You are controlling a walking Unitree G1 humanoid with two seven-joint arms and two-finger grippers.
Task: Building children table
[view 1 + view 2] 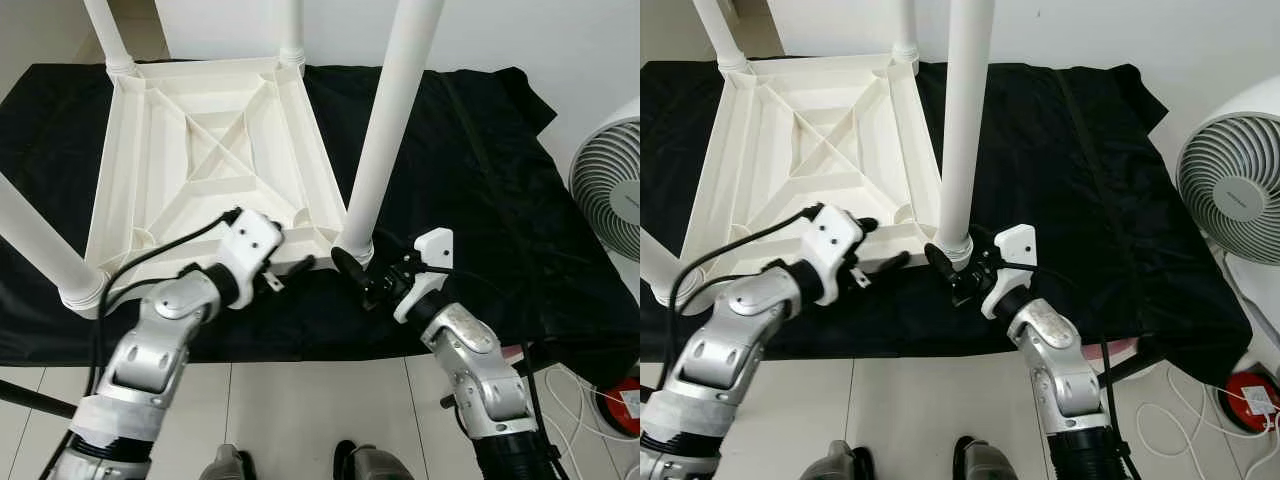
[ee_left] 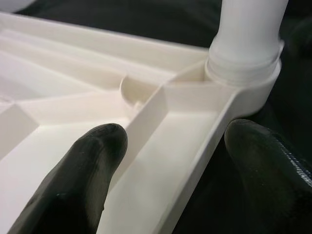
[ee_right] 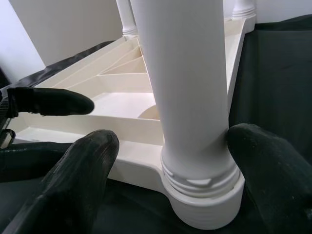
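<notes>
White ribbed plastic tabletop [image 1: 200, 160] is lying upside down on the black cloth [image 1: 480, 180], so we're seating legs. Our right pincer [image 1: 362, 275] is straddling the smooth round leg [image 1: 385, 140] at its threaded socket, open, not squeezing yet. Left pincer [image 1: 290, 268], open too, is moving with its fingers either side of the rim. Probably needs twisting next.

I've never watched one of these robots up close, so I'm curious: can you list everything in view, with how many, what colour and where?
Tabletop: one, white, upside down on the cloth.
Table legs: four, white, standing up from its corners.
Cloth: one, black, under the table.
Fan: one, white, at the right.
Cables: white, on the tiled floor, right.
Red object: one, by the cables.
Left gripper: black fingers straddling the tabletop's near rim.
Right gripper: black fingers either side of the near right leg's base.
</notes>
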